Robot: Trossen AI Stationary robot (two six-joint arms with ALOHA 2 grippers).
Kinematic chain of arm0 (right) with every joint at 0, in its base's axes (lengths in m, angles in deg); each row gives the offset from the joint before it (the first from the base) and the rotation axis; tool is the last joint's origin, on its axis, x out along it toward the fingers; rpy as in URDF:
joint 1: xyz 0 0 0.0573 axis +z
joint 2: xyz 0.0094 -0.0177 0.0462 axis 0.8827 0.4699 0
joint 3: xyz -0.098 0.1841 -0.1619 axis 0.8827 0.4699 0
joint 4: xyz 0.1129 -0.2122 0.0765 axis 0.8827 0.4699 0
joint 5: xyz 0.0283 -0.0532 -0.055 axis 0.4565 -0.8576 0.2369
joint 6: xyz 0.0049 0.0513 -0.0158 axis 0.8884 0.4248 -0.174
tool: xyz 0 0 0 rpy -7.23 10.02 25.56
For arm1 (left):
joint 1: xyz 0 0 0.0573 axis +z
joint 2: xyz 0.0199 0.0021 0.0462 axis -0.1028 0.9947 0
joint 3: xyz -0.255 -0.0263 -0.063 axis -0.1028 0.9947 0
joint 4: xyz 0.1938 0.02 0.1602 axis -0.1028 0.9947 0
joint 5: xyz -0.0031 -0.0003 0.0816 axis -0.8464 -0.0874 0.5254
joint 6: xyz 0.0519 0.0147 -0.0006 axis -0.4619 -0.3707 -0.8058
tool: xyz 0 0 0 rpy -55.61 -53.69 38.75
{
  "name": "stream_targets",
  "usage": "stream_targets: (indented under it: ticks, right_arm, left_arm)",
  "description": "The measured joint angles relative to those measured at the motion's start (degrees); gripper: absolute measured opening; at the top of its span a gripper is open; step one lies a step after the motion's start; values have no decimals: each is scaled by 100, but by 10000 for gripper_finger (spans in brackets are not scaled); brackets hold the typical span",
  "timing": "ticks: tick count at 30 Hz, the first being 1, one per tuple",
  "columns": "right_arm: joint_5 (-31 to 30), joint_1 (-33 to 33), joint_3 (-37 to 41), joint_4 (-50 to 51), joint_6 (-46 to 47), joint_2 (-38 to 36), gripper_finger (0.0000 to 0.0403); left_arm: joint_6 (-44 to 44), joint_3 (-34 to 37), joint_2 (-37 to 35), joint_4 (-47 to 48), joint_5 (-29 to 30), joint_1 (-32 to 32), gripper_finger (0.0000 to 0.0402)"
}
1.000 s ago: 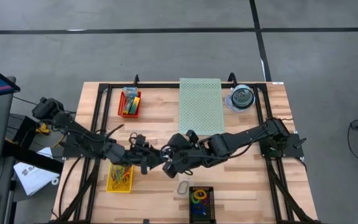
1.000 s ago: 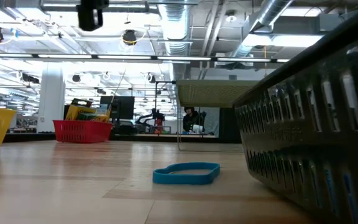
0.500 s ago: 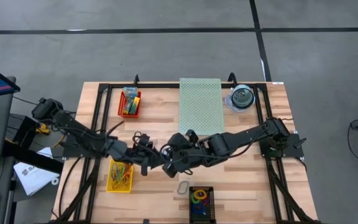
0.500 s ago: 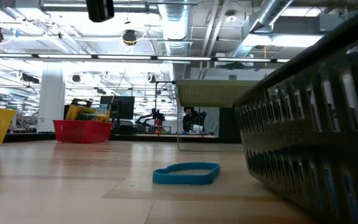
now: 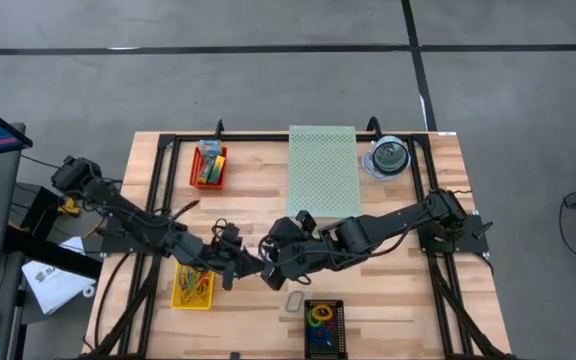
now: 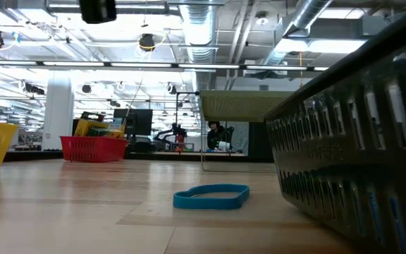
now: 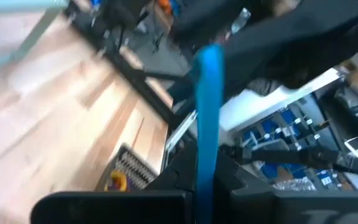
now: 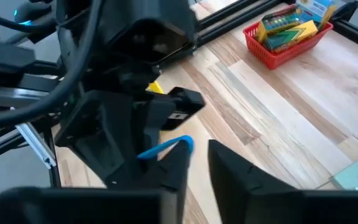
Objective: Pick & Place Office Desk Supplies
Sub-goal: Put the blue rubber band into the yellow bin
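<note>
A blue rubber band [image 7: 207,106] hangs in mid-air over the table's middle, between my two grippers. My left gripper [image 7: 204,183] is shut on it. My right gripper [image 8: 201,163] faces it tip to tip, its fingers slightly apart, with the band's far end [image 8: 178,144] beside one fingertip. In the high view the two grippers, left [image 5: 248,264] and right [image 5: 269,270], meet near the table's centre. Another blue band [image 6: 211,197] lies flat on the table. Crayon boxes [image 5: 207,163] sit in a red basket. My left gripper pinches the blue band [image 7: 202,177] between its two fingers. The band reaches out ahead of the fingers toward my right gripper, clear of the table. My right gripper has the band's end against one fingertip [image 8: 180,163]; whether they touch, I cannot tell.
A yellow basket [image 5: 193,285] stands under my left arm. A black tray [image 5: 323,325] of coloured bands sits at the near edge. The pale green perforated box [image 5: 322,168] and a clear disc case [image 5: 388,158] stand at the far side.
My left gripper has tipped a little and shifted slightly toward the table's near edge, staying at my right gripper's tips. The loose blue band on the table has not moved.
</note>
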Motion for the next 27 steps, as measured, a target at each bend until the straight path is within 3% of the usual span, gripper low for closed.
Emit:
stream_targets:
  ticks: [13, 20, 27]
  right_arm:
    - [-21, -88, -2, 2, -43, -174, 195]
    - [1, -96, -6, 110, -18, -277, 211]
    - [-155, -31, 0, 793, 322, -283, 205]
  left_arm:
    - [1537, -4, -1038, 2594, -26, -995, 0]
    - [2866, -4, -1585, 3943, -26, -1696, 0]
    - [5191, -4, -1484, 5413, -411, -2384, 0]
